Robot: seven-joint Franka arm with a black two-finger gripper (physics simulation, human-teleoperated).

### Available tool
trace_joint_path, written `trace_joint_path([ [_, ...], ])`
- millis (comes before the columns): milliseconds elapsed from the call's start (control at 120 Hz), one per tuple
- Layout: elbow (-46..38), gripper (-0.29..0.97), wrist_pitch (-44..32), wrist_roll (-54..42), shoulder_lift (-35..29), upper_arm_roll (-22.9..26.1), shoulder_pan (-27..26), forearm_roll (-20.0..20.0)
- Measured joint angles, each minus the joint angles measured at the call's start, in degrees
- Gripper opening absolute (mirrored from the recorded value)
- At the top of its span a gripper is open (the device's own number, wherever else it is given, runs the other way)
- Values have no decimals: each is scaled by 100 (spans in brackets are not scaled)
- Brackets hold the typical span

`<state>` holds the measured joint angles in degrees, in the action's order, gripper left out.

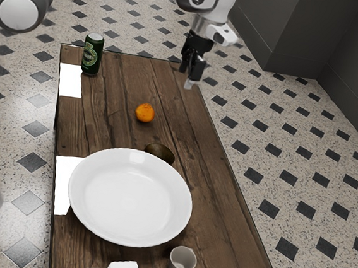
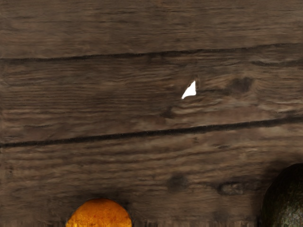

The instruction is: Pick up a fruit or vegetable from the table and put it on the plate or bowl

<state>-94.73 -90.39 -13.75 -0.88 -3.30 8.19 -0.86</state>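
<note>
Exterior view, orange (image 1: 144, 112) on table (image 1: 217, 201), well apart from jaws

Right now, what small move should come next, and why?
Probably shift the gripper over the orange: the gripper hangs above bare wood past the orange, which lies on the table, apart from the plate.
</note>
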Motion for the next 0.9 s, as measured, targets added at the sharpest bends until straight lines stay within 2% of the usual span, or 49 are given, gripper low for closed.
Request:
trace_joint_path([
  [133,-499,68,-154,-10,-240,-4,71,68],
  [250,-869,68,-325,-17,-521,-59,-92,212],
  [483,-1331,68,-791,-17,-576,-380,-84,598],
  [700,-2344,68,-1519,16,-1219,-596,-97,633],
  [900,-2756,68,-1974,45,-1297,-654,-97,603],
])
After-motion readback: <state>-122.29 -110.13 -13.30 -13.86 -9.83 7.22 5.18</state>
